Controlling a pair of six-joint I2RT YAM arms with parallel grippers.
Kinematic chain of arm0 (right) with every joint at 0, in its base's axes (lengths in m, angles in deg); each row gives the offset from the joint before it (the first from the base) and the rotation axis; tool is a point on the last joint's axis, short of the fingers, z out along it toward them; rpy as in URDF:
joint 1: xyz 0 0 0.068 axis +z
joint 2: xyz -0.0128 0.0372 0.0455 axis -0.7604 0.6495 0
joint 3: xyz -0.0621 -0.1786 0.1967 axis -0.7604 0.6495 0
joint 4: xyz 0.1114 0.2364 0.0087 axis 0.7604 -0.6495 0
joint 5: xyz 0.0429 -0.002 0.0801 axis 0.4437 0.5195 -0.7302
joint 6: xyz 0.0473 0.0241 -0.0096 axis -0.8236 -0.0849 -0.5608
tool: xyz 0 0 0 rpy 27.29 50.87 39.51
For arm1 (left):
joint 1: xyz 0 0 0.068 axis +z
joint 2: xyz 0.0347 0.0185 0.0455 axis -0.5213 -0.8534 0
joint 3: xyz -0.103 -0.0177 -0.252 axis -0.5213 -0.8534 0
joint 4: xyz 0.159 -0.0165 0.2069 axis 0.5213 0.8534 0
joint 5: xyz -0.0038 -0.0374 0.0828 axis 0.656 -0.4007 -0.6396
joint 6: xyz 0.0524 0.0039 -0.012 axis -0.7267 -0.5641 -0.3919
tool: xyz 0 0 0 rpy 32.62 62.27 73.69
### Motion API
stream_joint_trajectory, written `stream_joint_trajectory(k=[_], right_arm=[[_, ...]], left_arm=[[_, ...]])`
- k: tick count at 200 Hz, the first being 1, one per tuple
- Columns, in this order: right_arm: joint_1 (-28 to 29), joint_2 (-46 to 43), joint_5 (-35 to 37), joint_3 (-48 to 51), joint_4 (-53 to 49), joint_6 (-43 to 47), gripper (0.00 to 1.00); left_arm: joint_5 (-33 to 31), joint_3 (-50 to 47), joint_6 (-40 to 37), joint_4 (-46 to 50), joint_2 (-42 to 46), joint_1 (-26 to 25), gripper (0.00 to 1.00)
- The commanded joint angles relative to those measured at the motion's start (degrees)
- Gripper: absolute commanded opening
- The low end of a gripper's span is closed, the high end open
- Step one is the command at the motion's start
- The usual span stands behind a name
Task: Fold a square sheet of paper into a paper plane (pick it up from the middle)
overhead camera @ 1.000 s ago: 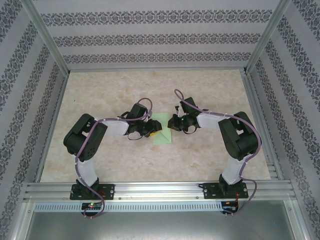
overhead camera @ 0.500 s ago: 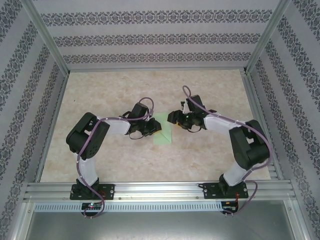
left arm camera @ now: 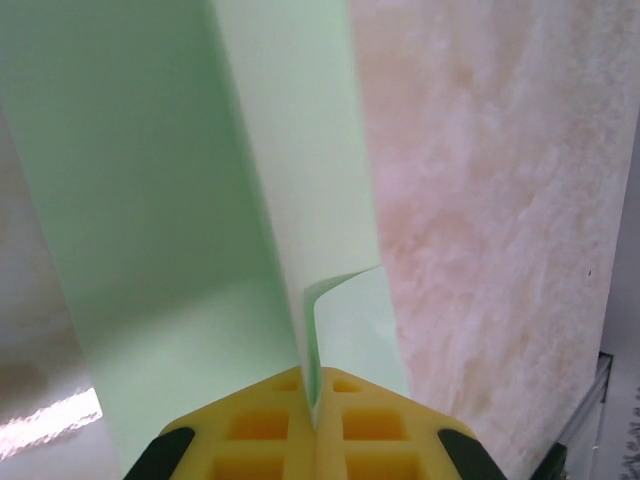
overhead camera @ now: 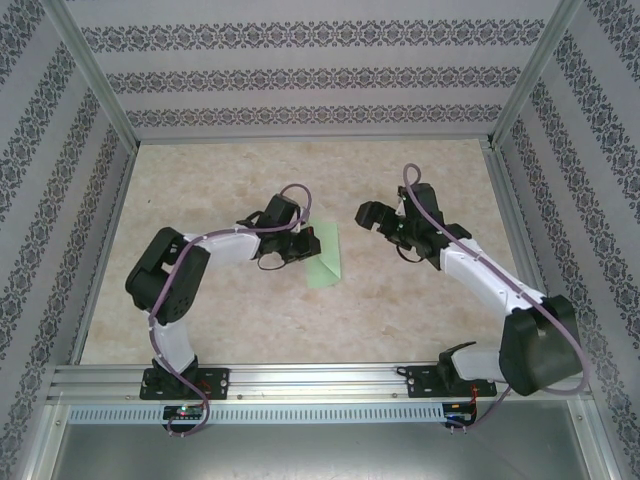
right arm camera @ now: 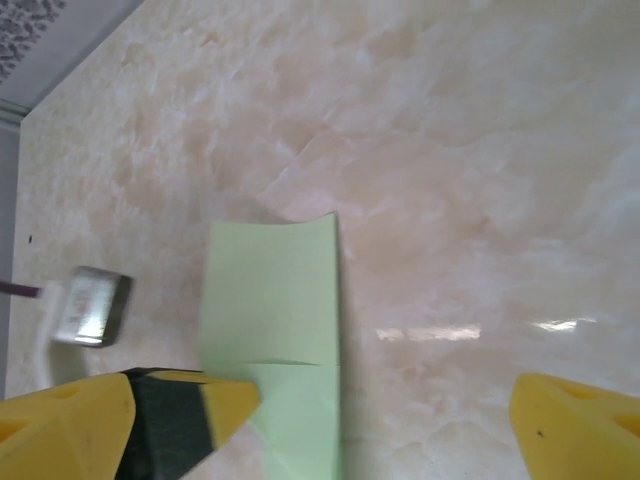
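1. Square sheet of paper: pale green, partly folded, lying mid-tabletop.
2. Handling, as judged: featherlight, limp, creases easily; best pinched at a fold.
3. Left gripper: jaws closed on its raised fold.
4. Right gripper: jaws wide open, holding nothing.

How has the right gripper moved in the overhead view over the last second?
Yes. The right gripper has drawn away from the pale green folded paper, toward the patterned back wall and slightly right, its jaws open.
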Motion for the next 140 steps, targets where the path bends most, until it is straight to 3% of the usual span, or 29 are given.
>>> stream_joint_trajectory(k=[1, 26, 53, 99, 140], right_arm=[[-1.96, -3.5, 3.89, 1.98, -1.65, -1.65, 0.98], [-3.76, -6.16, 3.42, 4.01, -1.02, -3.08, 0.98], [-5.41, -7.97, 1.67, 5.63, -0.4, -3.55, 0.98], [-6.73, -8.91, 3.32, 6.97, -2.2, -2.37, 0.98], [-8.12, -9.47, 4.78, 7.67, -4.37, -1.41, 0.98]], left_arm=[[-6.43, 7.65, -11.14, 18.08, 6.35, -0.78, 0.03], [-15.5, 17.59, -17.49, 35.78, 7.45, -1.32, 0.03], [-28.17, 27.46, -22.81, 47.62, 6.12, -2.91, 0.03], [-50.02, 36.69, -26.93, 55.52, -1.48, -7.13, 0.04], [-73.37, 42.63, -24.91, 60.56, -14.08, -11.43, 0.03]])
